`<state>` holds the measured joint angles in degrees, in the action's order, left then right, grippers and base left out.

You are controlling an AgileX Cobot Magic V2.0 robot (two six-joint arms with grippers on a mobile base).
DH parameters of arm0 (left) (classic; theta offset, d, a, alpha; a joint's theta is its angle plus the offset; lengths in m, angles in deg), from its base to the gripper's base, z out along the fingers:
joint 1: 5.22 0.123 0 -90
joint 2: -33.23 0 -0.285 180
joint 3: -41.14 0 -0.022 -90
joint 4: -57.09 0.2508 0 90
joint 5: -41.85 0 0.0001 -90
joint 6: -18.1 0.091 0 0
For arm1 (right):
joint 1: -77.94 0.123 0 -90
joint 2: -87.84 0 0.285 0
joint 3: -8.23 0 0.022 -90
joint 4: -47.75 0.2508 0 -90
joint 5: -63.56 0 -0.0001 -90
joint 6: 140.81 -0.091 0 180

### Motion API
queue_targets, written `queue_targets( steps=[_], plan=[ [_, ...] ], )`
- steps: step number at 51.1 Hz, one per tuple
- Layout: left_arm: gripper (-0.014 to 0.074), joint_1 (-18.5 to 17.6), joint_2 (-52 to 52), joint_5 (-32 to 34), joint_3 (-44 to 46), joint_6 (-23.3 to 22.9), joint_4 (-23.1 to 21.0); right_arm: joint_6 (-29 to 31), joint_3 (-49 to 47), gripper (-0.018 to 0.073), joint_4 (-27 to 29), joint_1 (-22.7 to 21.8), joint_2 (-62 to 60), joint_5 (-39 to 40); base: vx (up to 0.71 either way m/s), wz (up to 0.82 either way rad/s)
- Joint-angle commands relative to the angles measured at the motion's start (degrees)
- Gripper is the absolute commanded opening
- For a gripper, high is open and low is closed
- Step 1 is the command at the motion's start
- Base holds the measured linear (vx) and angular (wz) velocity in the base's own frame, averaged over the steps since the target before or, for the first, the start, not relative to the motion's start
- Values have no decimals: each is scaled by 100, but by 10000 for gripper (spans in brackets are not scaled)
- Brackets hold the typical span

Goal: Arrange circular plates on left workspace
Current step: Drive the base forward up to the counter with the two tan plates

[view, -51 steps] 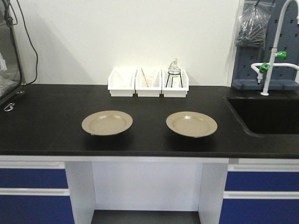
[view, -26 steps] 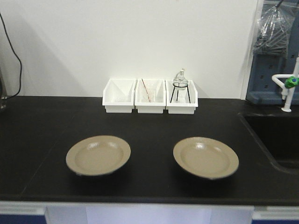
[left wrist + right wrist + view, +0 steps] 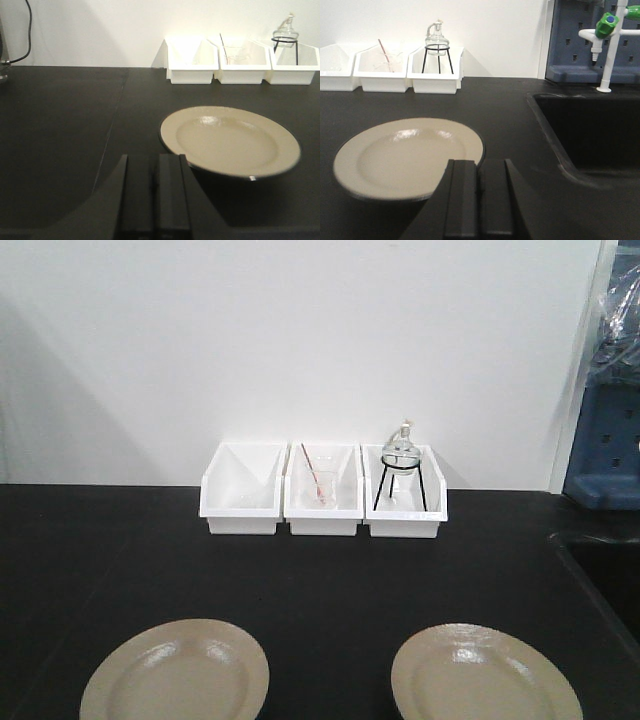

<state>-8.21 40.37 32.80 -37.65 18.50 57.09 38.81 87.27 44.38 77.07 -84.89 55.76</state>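
Note:
Two round beige plates lie on the black countertop (image 3: 320,580): a left plate (image 3: 175,676) and a right plate (image 3: 486,680), both at the bottom edge of the front view. My left gripper (image 3: 152,162) is shut and empty, just left of and in front of the left plate (image 3: 230,140). My right gripper (image 3: 480,167) is shut and empty, its left finger overlapping the near right rim of the right plate (image 3: 407,155). Neither gripper shows in the front view.
Three white bins (image 3: 322,503) stand in a row at the back wall; the right one holds a glass flask on a black tripod (image 3: 402,465). A recessed black sink (image 3: 595,135) with a white tap (image 3: 609,45) lies right of the right plate.
The front view has moved closer to the counter: the plates have slid down to the bottom edge and the bins look larger. The cabinet fronts and most of the sink have left that view.

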Motion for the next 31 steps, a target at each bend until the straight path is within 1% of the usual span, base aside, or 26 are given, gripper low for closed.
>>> queue_targets(
  steps=[1,17,31],
  plan=[
    [0,-21,-85,476,-114,-40,-71,38,105,-2,-10,-34,-81,439,38,-3],
    [0,-21,-85,476,-114,-40,-71,38,105,-2,-10,-34,-81,439,33,-3],
    [0,-21,-85,476,-114,-40,-71,38,105,-2,-10,-34,-81,439,18,0]
  ],
)
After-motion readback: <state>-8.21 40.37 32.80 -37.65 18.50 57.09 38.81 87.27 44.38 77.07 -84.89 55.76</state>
